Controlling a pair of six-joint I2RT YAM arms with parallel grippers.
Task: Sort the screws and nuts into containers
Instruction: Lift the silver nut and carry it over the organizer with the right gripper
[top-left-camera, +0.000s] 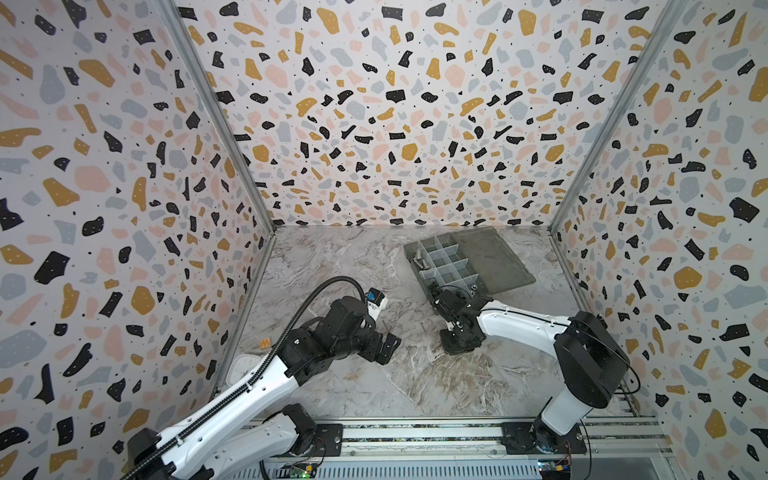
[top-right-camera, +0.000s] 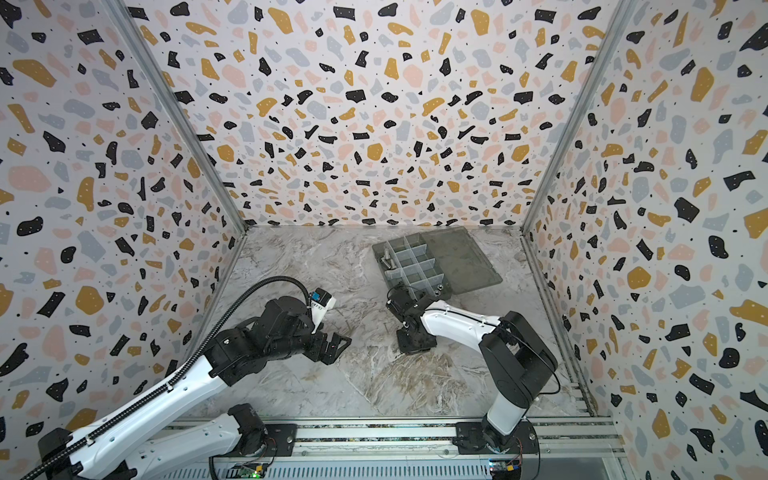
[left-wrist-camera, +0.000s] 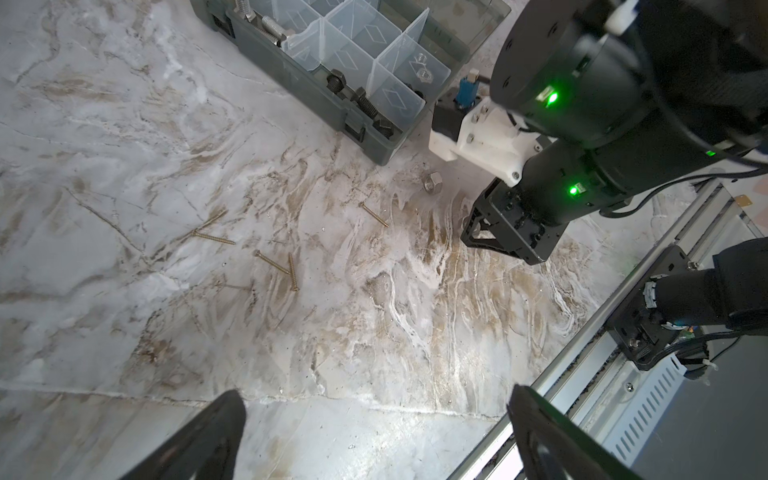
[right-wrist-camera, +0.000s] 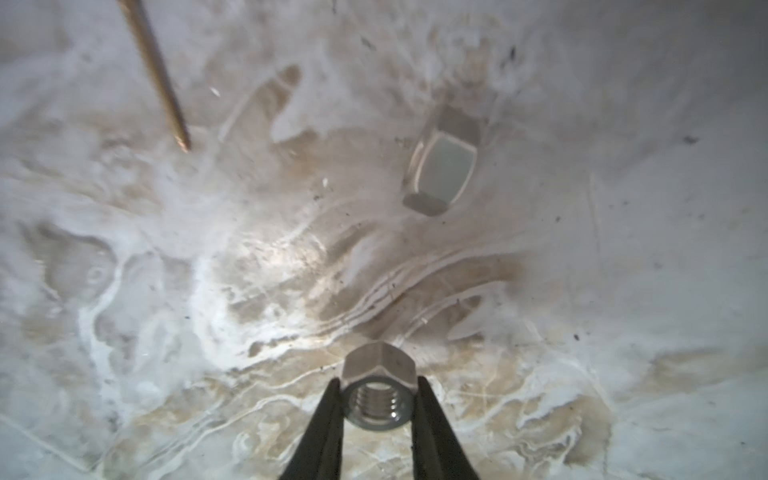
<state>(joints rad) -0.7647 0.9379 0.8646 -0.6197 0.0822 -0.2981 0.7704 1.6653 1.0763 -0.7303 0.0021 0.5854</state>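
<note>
Right hand (right-wrist-camera: 378, 399) clenched on silver nut (right-wrist-camera: 378, 372), down at worktop (right-wrist-camera: 208, 291), near organiser box (left-wrist-camera: 291, 70). Left hand (left-wrist-camera: 374, 436) released, idle. Advise: hold squeeze, lift straight, carry to compartment (left-wrist-camera: 405, 62) holding silver nuts, release low.

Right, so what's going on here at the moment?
The right gripper holds a silver nut between its fingers, low over the table. The left gripper hangs open, holding nothing. Another nut and several thin brass screws lie loose on the table; the open box already has bolts and nuts in some compartments.
</note>
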